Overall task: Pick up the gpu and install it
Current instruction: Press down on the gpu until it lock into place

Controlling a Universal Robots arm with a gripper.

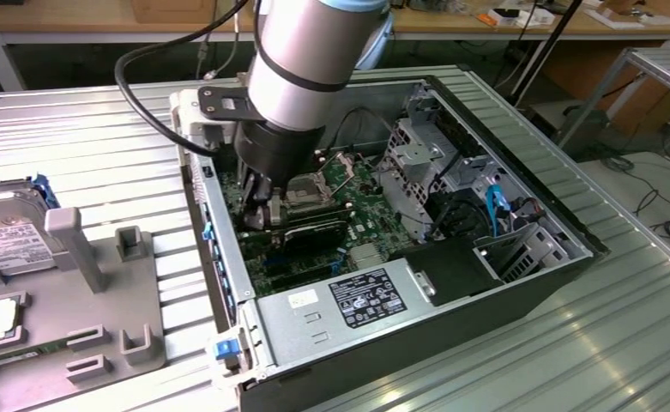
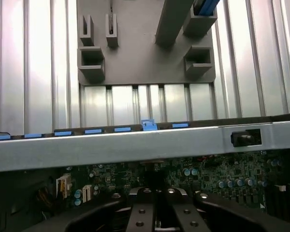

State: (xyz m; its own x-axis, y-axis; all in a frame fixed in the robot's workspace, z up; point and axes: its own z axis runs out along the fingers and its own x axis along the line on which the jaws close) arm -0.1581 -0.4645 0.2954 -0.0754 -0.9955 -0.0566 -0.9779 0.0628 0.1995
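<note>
gpu (image 1: 313, 233) seated flat on motherboard (image 1: 364, 193) | end effector (image 1: 260, 210) closed, just above it

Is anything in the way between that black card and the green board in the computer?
Nothing visible does. The shut tool is down inside the open case, and the gpu beside it sits low against the motherboard; whether it has seated is hidden.

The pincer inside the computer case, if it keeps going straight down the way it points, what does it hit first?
Most likely the black card lying over the green motherboard, right under the shut pincer. Whether the pincer already touches or holds the card cannot be told; depth is unclear.
</note>
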